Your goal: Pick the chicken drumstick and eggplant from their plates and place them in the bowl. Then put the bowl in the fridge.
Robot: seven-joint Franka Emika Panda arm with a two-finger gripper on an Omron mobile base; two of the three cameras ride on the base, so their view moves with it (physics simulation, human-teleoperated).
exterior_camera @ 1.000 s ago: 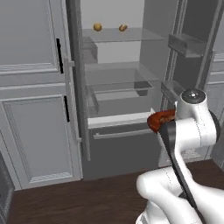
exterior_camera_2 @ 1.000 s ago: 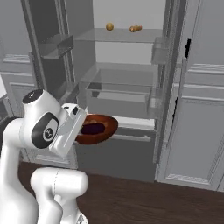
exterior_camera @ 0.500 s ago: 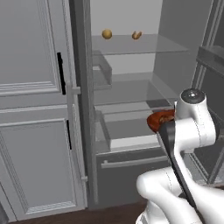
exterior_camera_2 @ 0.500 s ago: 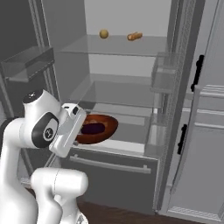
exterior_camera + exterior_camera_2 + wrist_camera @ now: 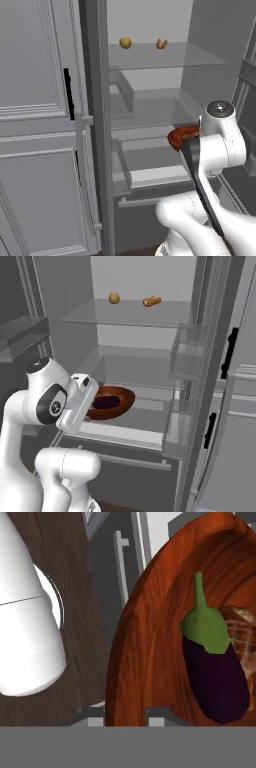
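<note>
Hand view: the pincer (image 5: 117,712) is clenched on the rim of the bowl (image 5: 150,637), which holds the eggplant (image 5: 215,672) and chicken drumstick (image 5: 245,634) before the open fridge (image 5: 135,363). Risk: tilting spills contents; the shelf edge may catch the bowl.

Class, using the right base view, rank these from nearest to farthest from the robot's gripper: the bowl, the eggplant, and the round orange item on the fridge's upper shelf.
1. bowl: its rim is held in the shut gripper, beside the hand.
2. eggplant: lying inside the bowl, just past the gripped rim.
3. round orange item: high on the upper glass shelf, far above and behind.
</note>
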